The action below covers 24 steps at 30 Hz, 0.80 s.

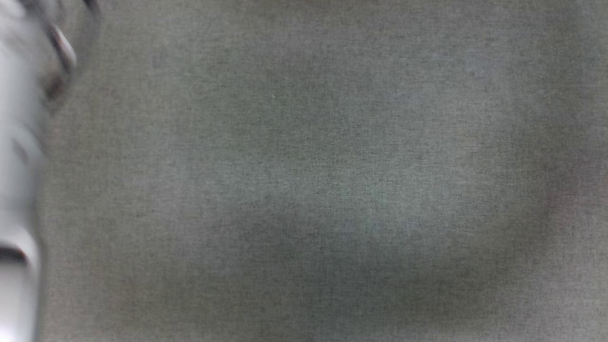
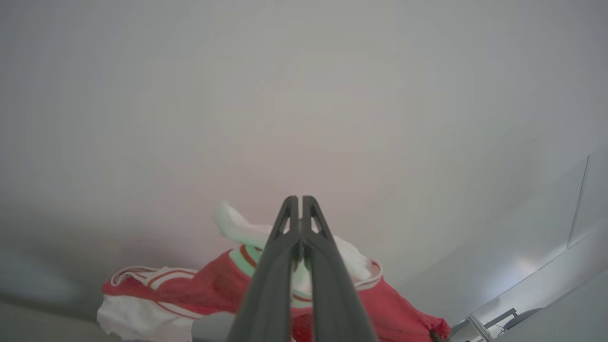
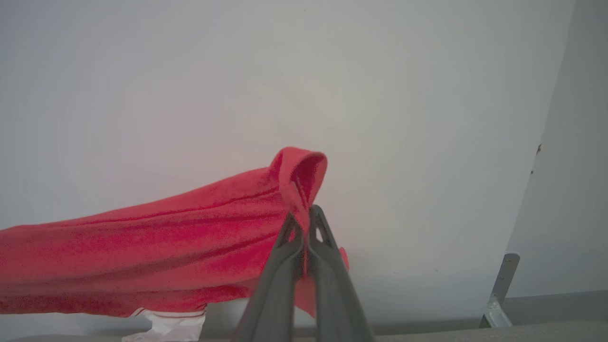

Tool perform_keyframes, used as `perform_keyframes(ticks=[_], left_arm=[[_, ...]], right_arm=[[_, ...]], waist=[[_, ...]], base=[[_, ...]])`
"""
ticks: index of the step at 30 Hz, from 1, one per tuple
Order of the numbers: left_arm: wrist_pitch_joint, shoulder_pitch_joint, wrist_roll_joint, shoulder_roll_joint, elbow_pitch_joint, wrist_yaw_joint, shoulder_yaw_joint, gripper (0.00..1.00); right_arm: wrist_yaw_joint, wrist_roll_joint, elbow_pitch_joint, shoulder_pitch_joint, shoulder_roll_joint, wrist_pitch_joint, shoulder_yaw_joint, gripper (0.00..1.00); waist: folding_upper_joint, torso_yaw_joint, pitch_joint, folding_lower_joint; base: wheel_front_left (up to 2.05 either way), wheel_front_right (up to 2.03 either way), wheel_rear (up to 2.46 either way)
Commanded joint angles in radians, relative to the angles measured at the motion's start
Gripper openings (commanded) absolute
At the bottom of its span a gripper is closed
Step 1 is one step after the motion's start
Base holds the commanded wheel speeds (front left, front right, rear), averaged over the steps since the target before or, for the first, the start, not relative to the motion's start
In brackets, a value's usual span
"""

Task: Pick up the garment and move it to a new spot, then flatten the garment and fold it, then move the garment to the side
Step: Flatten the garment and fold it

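Garment (image 3: pixel 142 242): soft red knit cloth, slightly fuzzy, matt. Its white panels look like smoother cloth. Left claw (image 2: pixel 299 199) and right claw (image 3: pixel 304 213): dark grey, plastic look, matt, smooth. Surface (image 1: pixel 304 190): grey, matt, fine woven grain, blurred. Wall (image 3: pixel 380 95): smooth matt white. Bracket (image 3: pixel 498 289), lower right of frame: bare metal, dull sheen.

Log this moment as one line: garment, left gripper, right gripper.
garment: held up at two points | left gripper: shut on its white striped part | right gripper: shut on a red fold | head view: blurred
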Motion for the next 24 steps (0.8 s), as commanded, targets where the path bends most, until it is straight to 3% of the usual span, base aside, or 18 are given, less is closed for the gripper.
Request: perform_keyframes(ticks=[1,7,12,17,24], left_arm=[[0.007,0.103,-0.026,-0.006,-0.059,-0.008,-0.008,0.0],[-0.036,0.509,-0.068,0.002,-0.331,-0.007,-0.051,0.0],[-0.081,0.816,-0.078,0.047,-0.564,-0.007,-0.085,0.0],[-0.128,1.05,-0.061,0.123,-0.739,-0.007,-0.101,0.0],[-0.174,1.239,-0.043,0.196,-0.872,-0.007,-0.103,0.0]], right_arm=[[-0.001,0.037,-0.031,0.081,-0.022,0.011,0.037,0.0],[-0.001,0.17,-0.215,0.392,-0.101,0.061,0.128,0.0],[-0.001,0.245,-0.428,0.661,-0.182,0.094,0.154,0.0],[-0.001,0.252,-0.627,0.913,-0.252,0.119,0.128,0.0],[-0.001,0.221,-0.81,1.16,-0.264,0.182,0.023,0.0]], waist=[[0.0,0.004,-0.009,0.0],[0.0,0.015,-0.029,0.0],[0.0,0.016,-0.063,0.0],[0.0,0.011,-0.102,0.0],[0.0,0.011,-0.126,0.0]], base=[[0.0,0.0,0.0],[0.0,0.0,0.0],[0.0,0.0,0.0],[0.0,0.0,0.0],[0.0,0.0,0.0]])
